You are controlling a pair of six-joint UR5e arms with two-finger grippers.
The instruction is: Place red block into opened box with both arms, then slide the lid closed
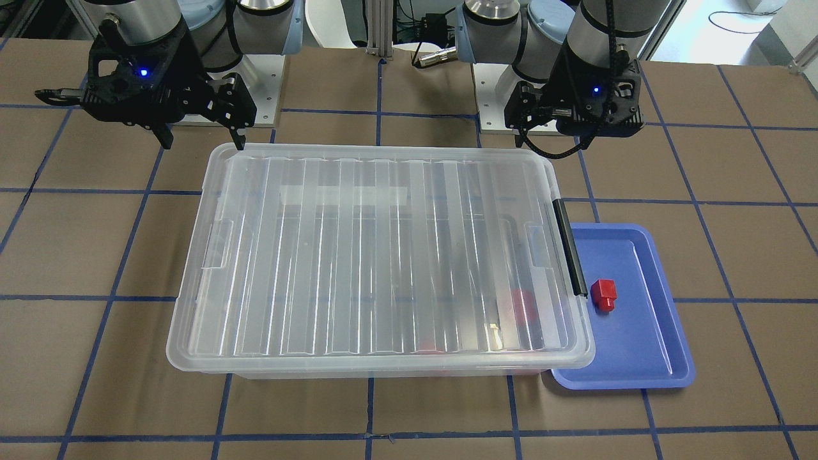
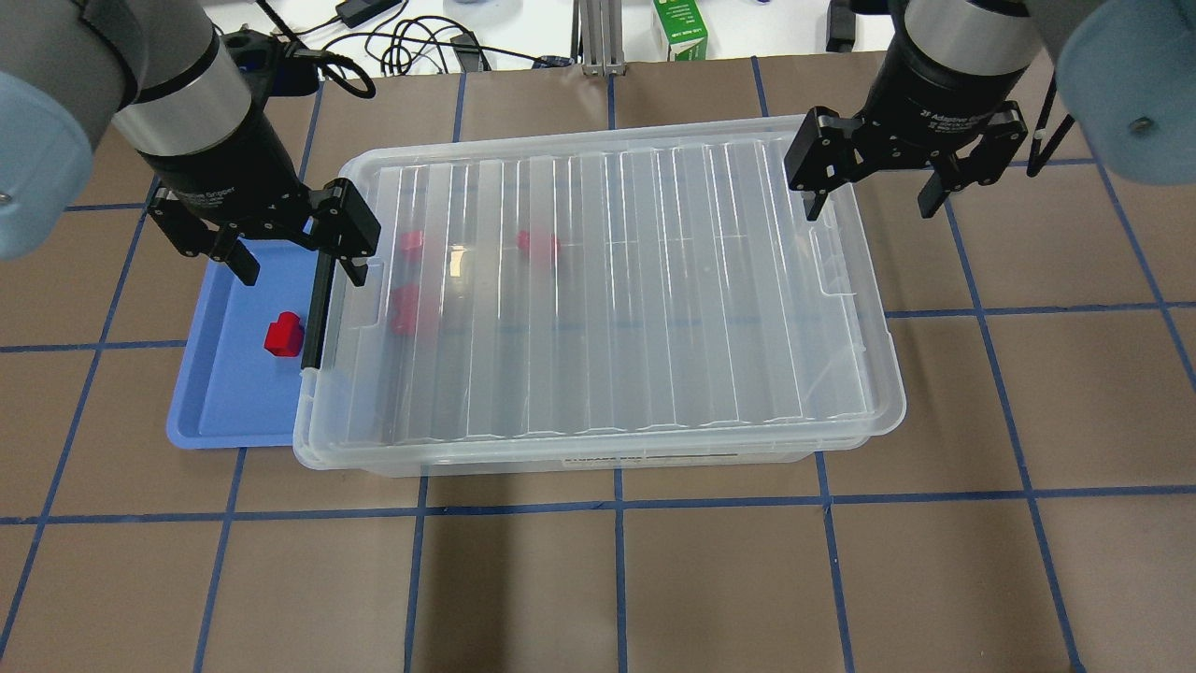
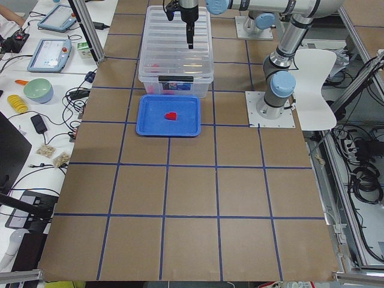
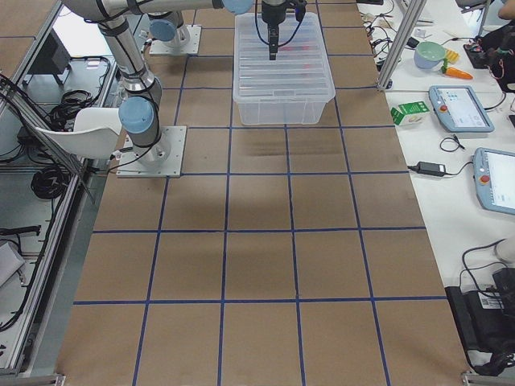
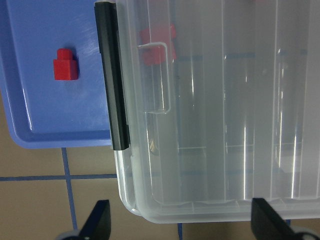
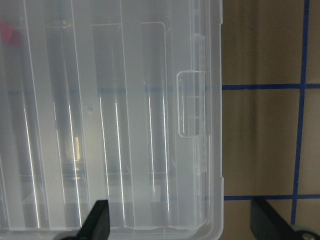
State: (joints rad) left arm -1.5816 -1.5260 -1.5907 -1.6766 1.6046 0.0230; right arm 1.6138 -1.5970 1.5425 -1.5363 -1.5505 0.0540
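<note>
The red block lies alone on a blue tray, next to the short end of the box that carries the black clip handle. The ribbed clear lid lies flat on the box and covers it. Several red pieces show blurred through the lid. My left gripper hangs open above the handle end, one finger over the tray and one over the lid. My right gripper hangs open over the lid's opposite near corner. Neither gripper holds anything. In the left wrist view the red block sits left of the handle.
The box and tray rest on a brown table with a blue tape grid. A green carton and cables lie beyond the far edge. A white chair stands by the robot base, and tablets and bowls sit on a side bench.
</note>
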